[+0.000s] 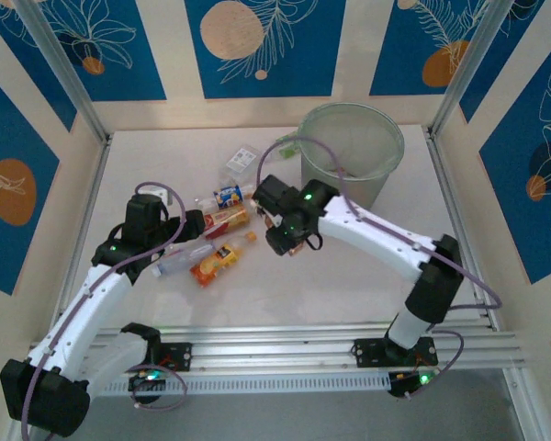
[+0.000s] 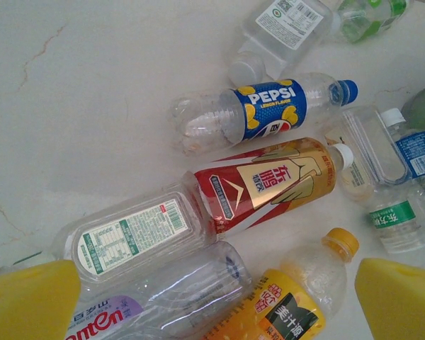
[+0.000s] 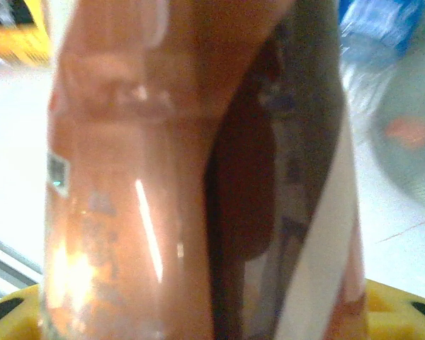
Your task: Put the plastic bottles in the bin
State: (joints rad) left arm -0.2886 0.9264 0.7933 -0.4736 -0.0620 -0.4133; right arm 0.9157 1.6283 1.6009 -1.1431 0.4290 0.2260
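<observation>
Several plastic bottles lie in a loose heap left of centre: a blue Pepsi bottle (image 2: 269, 110), a red and gold one (image 2: 269, 184), a clear one with a white label (image 2: 131, 237), an orange juice bottle (image 2: 290, 301) and a clear purple-labelled one (image 2: 156, 301). My left gripper (image 1: 197, 230) hovers over them, open; its yellow fingers (image 2: 28, 297) straddle the purple-labelled and juice bottles. My right gripper (image 1: 289, 241) is shut on a reddish-brown bottle (image 3: 163, 177), lifted left of the bin (image 1: 349, 152). The bin stands at the back right, pale grey-green.
More bottles lie at the back of the heap: a flat clear one (image 1: 241, 158), a green-labelled one (image 2: 365, 14) and a blue-labelled water bottle (image 2: 414, 152). Metal rails (image 1: 294, 354) run along the near edge. Patterned walls enclose the white table (image 1: 165, 156).
</observation>
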